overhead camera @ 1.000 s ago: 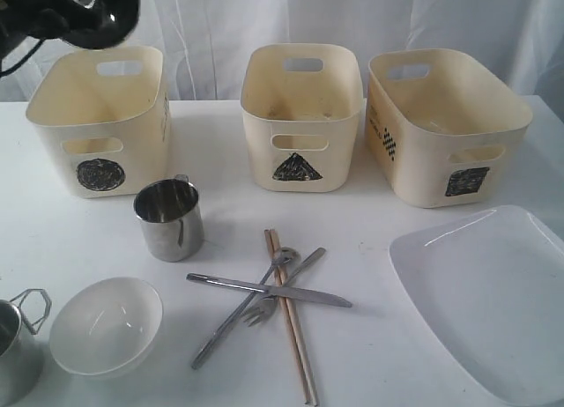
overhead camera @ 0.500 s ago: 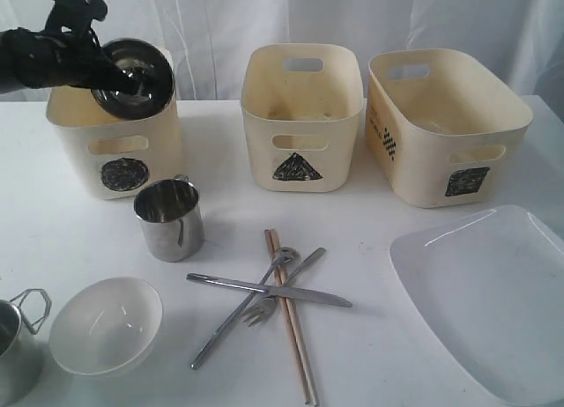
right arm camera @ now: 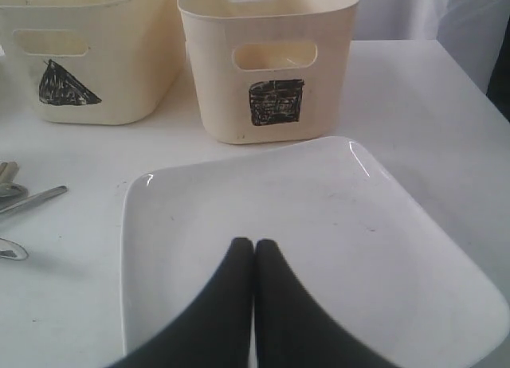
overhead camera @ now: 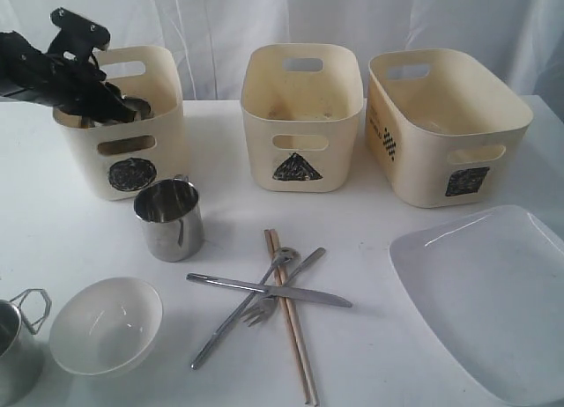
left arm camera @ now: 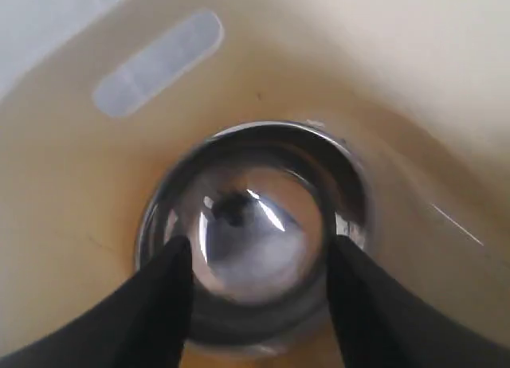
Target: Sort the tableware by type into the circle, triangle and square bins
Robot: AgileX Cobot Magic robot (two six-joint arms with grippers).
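My left gripper (overhead camera: 122, 113) reaches down into the circle bin (overhead camera: 123, 165). In the left wrist view the left gripper (left arm camera: 256, 252) is open, and the steel bowl (left arm camera: 255, 225) lies just beyond its spread fingers (left arm camera: 163, 296) on the bin floor. A steel mug (overhead camera: 169, 218), the white bowl (overhead camera: 106, 326) and a second mug (overhead camera: 13, 350) stand at front left. Knife (overhead camera: 264, 290), fork (overhead camera: 304, 266), spoon (overhead camera: 229, 323) and chopsticks (overhead camera: 293, 341) lie crossed in the middle. My right gripper (right arm camera: 255, 244) is shut, empty, over the large white plate (right arm camera: 319, 217).
The triangle bin (overhead camera: 301, 116) and the square bin (overhead camera: 445, 138) stand at the back. The plate (overhead camera: 489, 301) fills the front right corner. White curtains hang behind the table. The right arm does not show in the exterior view.
The left arm carried the steel bowl down from above the circle bin into it. The bin slid a little to the right. The other tableware has not moved.
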